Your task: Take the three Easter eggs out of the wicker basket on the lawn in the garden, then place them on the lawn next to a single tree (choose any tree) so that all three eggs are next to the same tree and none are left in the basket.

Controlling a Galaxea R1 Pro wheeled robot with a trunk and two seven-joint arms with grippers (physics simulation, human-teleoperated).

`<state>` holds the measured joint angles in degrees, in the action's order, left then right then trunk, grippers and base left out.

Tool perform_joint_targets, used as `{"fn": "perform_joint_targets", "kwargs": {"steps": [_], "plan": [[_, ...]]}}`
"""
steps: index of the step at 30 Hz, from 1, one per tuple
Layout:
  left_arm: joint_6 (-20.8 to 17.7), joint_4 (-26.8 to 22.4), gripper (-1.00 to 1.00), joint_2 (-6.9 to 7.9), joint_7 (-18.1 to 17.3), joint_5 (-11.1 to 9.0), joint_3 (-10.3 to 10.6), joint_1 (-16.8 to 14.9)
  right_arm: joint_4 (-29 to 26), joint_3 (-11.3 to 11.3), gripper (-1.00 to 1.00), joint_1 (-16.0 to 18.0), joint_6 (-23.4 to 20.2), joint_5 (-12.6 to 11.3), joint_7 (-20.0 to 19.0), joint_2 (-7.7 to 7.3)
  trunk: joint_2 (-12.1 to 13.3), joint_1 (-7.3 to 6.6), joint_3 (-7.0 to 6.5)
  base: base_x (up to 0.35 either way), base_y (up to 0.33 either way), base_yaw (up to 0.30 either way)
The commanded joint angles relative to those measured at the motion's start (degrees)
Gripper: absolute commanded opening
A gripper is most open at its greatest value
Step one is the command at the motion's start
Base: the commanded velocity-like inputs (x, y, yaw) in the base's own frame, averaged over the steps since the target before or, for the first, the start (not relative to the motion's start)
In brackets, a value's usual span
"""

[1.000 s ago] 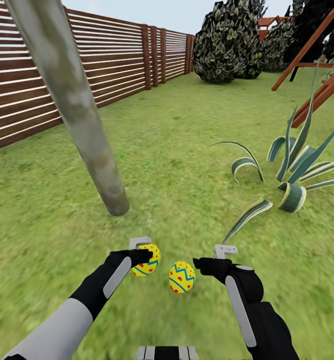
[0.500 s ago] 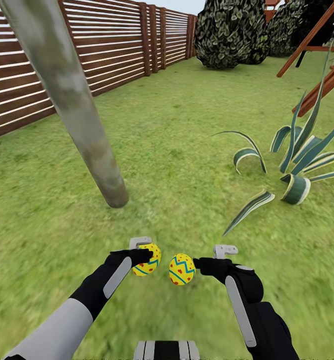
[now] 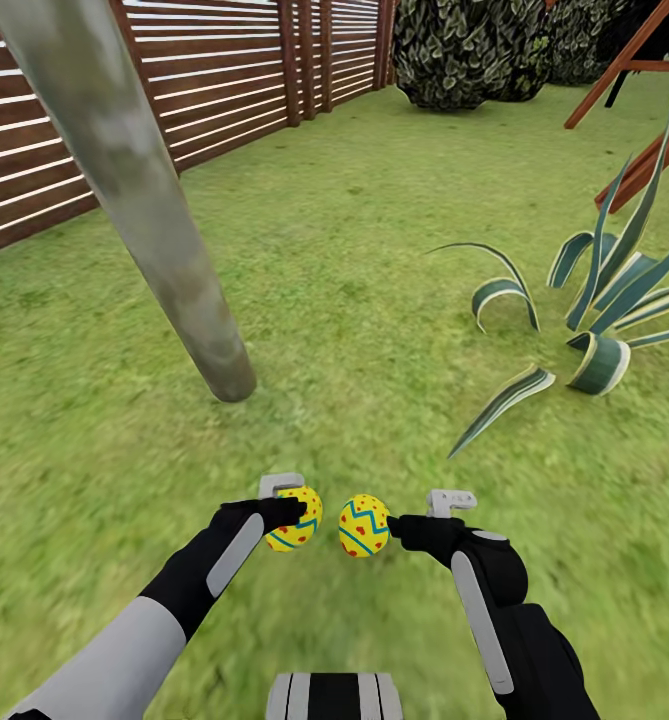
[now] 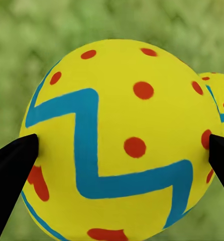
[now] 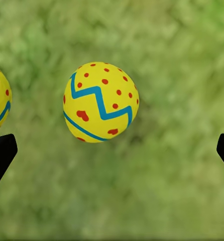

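My left gripper (image 3: 290, 514) is shut on a yellow Easter egg (image 3: 296, 520) with blue zigzags and red dots; in the left wrist view this egg (image 4: 117, 135) sits between the black fingertips. A second egg (image 3: 363, 525) lies on the lawn (image 3: 374, 250), just left of my right gripper (image 3: 398, 525). In the right wrist view that egg (image 5: 101, 102) lies ahead of the gripper's (image 5: 113, 150) wide-apart fingers, which stand open and hold nothing. The tree (image 3: 164, 250) leans, its trunk meeting the grass a short way beyond my left hand. The wicker basket is out of view.
A brown slatted fence (image 3: 54, 170) runs along the left. A striped broad-leaved plant (image 3: 594, 350) spreads at the right, with a red wooden frame (image 3: 634, 140) behind it. Dark shrubs (image 3: 464, 50) stand at the far end.
The whole view has shifted: tree, plant and the lying egg sit higher in the picture. That egg is now closer to my right fingertips. The left gripper still holds its egg.
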<state>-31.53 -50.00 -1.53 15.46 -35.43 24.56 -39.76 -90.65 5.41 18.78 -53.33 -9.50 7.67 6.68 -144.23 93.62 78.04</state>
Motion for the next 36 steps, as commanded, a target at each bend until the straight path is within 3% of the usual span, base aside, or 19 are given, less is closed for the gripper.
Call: {"fn": "perform_joint_targets", "kwargs": {"steps": [1,6,36], "plan": [[-0.11,-0.09,-1.0,0.03,0.54,-0.6,0.14,-0.04,-0.05,0.04,1.0,0.03,-0.19,-0.6,0.59,-0.02,-0.02,-0.01,0.04,0.0,0.0,0.0],[-0.11,-0.35,-1.0,0.03,0.54,-0.6,0.14,0.0,-0.05,0.06,1.0,0.02,-0.19,-0.6,0.59,0.0,-0.07,0.09,0.93,0.0,0.0,0.0],[-0.11,-2.2,-1.0,0.02,0.66,-0.59,0.06,0.03,-0.05,0.11,1.0,0.03,-0.19,-0.6,0.59,0.0,-0.07,0.09,0.93,0.1,0.026,0.0]]}}
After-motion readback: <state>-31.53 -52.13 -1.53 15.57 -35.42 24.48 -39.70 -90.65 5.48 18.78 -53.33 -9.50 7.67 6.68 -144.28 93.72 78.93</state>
